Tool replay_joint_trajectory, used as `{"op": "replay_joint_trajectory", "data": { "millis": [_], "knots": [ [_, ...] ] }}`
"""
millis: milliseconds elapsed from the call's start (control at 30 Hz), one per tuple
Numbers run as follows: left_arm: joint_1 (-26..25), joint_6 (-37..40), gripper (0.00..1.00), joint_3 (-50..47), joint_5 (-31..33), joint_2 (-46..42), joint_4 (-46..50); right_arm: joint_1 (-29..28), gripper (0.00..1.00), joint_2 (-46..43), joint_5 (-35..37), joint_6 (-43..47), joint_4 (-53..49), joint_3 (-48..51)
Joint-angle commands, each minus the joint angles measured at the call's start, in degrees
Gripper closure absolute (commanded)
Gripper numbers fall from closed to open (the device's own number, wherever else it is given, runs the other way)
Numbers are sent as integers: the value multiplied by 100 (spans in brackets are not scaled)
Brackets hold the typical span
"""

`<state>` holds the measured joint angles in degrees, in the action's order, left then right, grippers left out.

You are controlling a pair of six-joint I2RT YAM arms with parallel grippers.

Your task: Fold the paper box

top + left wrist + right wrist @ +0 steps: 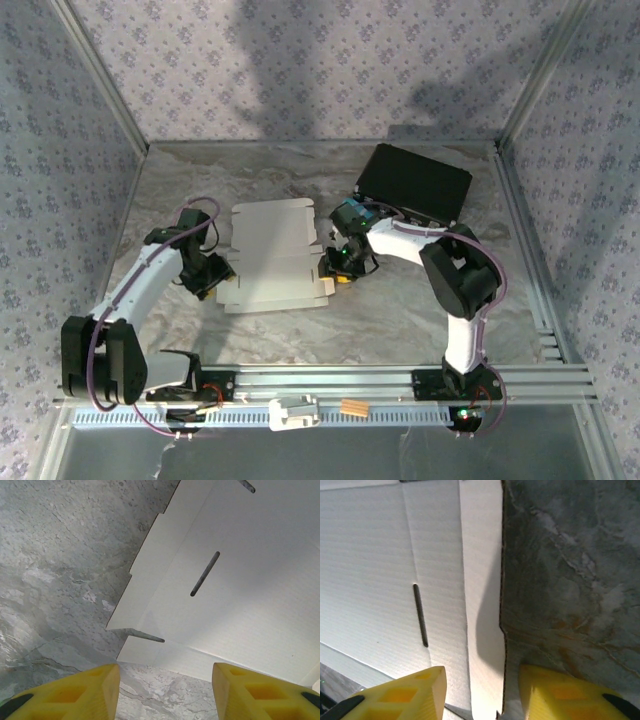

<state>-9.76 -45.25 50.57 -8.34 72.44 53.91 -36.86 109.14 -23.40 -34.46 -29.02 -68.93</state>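
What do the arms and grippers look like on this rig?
The left arm and right arm have white links, black joint housings and looping purplish cables. A teal block sits at the right wrist. The left gripper and right gripper have chunky yellow fingers with recessed cells.

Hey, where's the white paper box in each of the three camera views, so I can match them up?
Top external: the paper box lies at mid-table.
Left wrist: the paper box takes the upper right, stepped edge running diagonally.
Right wrist: the paper box covers the left half, edge flap near centre.
Shared landmark: the grey marbled table beside the sheet; both wrist views also show a dark slot cut in it.
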Motion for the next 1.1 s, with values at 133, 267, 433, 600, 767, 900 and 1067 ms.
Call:
{"op": "replay_joint_trajectory", "data": {
  "millis": [133, 267, 433, 600, 767, 900, 1067],
  "knots": [
    [-308, 391, 50, 536, -4, 66, 196, -39, 92, -17, 514, 144, -357, -399],
    [-977, 869, 61, 1083, 329, 98, 190, -119, 100, -336, 1513, 639, -1508, -1377],
    [-1291, 688, 57, 2139, 834, 104, 337, -242, 100, -741, 2567, 1615, -2463, -2270],
    [-1301, -1070, 45, 4210, 596, 637, 527, -415, 100, -1364, 3783, 2580, -2577, -2736],
    [-1671, -2717, 47, 6278, 681, 1533, 1184, -895, 100, -1701, 5464, 3554, -2151, -3047],
    [-1920, -3304, 45, 8336, 1158, 2357, 2347, -1250, 100, -1426, 6559, 4051, -2172, -3503],
    [-2266, -3519, 38, 9453, 1800, 2874, 2939, -1613, 100, -1041, 7191, 4315, -2281, -3993]
  ]
}}
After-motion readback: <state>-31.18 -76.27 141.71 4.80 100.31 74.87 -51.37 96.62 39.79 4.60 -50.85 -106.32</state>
